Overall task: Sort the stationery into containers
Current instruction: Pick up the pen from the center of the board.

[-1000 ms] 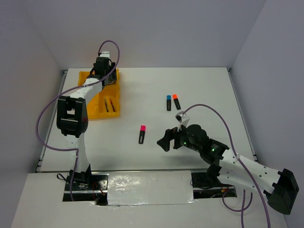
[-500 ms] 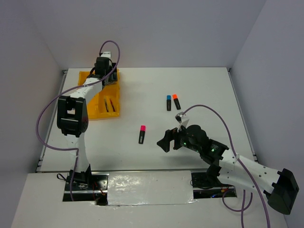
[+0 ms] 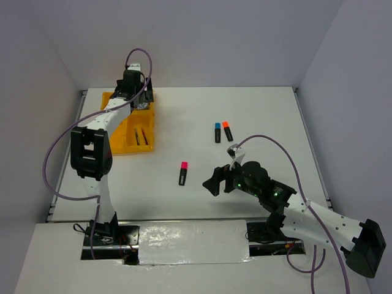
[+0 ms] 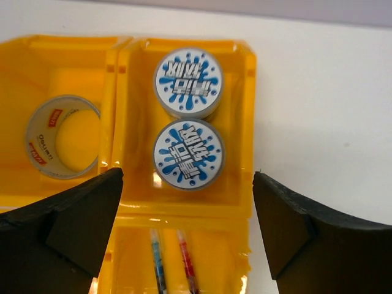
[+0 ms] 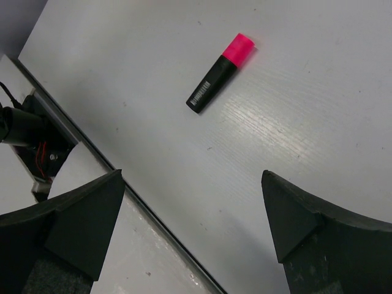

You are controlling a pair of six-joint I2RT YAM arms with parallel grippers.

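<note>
The yellow tray [image 3: 119, 138] [image 4: 246, 122] sits at the table's far left. Two blue-white tape rolls [image 4: 187, 82] [image 4: 188, 154] lie flat in one far compartment, and a silver-grey tape ring [image 4: 62, 144] lies in the compartment beside it. A teal pen [image 4: 158, 263] and a red pen [image 4: 186, 263] lie in a near compartment. My left gripper [image 3: 136, 100] [image 4: 187, 208] hovers open above the tray, holding nothing. A pink-capped highlighter [image 3: 183, 173] [image 5: 220, 72] lies mid-table. Blue-capped [image 3: 217, 132] and orange-capped [image 3: 227, 130] highlighters lie further back. My right gripper [image 3: 215, 182] [image 5: 193, 211] is open, just right of the pink one.
A dark seam [image 5: 92, 150] marks the table's near edge below my right gripper. White walls close in the table at the back and both sides.
My left gripper has opened wider and lifted slightly above the tray, leaving the nearer tape roll lying in its compartment. The right arm has not moved.
</note>
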